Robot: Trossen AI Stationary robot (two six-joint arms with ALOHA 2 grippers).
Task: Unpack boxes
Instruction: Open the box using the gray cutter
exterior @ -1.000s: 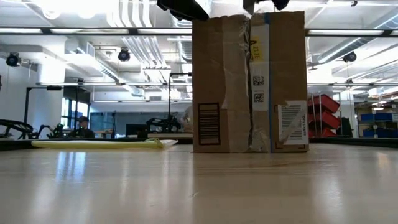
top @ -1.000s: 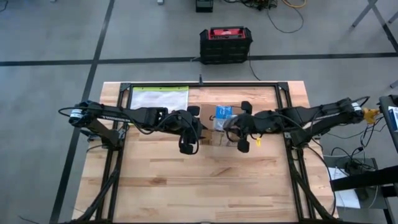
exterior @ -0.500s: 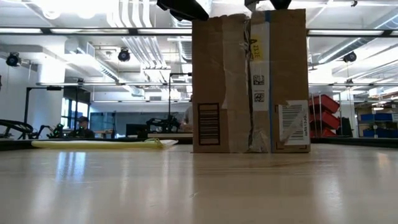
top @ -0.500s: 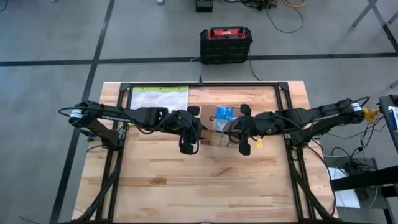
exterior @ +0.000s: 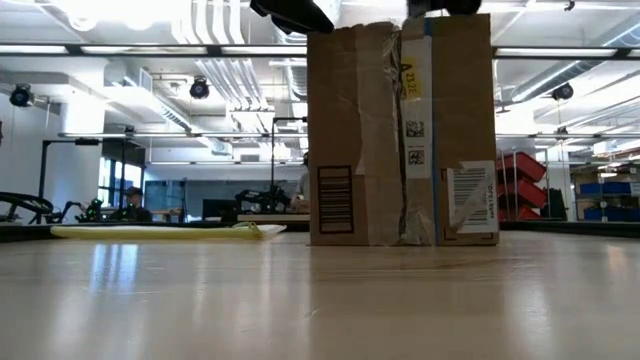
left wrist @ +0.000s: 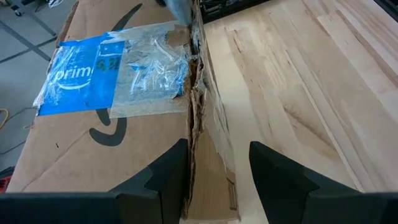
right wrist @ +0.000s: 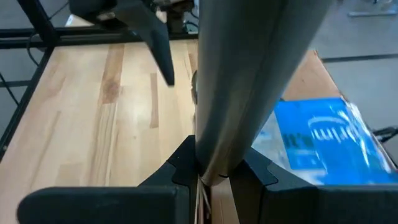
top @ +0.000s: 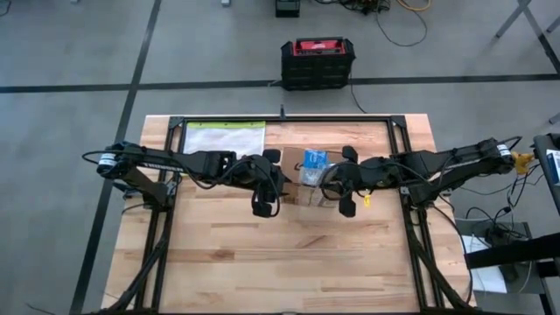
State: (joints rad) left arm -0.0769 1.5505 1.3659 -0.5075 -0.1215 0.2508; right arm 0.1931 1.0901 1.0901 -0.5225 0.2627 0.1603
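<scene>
the cardboard box (exterior: 402, 135) stands upright on end near the middle of the wooden table (top: 289, 262), its long axis vertical in the low view; the barcode and white labels face that camera, and the top edge sits just under the picture's upper border. from above, part of the box's front side and its upper face (top: 308, 175) show between the two arms, with blue printed tape (left wrist: 81, 71) and crinkled clear tape across it. a torn seam (left wrist: 194, 112) runs along this face.

the left gripper (left wrist: 217, 177) sits at the box's top edge, fingers spread, one finger (left wrist: 163, 180) over the cardboard and the other (left wrist: 280, 180) clear of the box's side; whether they pinch the flap cannot be told. the right gripper (right wrist: 214, 171) is clenched on a grey strip (right wrist: 249, 81) that rises from its fingertips and blocks much of that view; what the strip is cannot be made out.

in the high view both grippers and much of the box lie under the arms. a yellow-edged pouch (top: 225, 137) lies flat at the far left of the table.
</scene>
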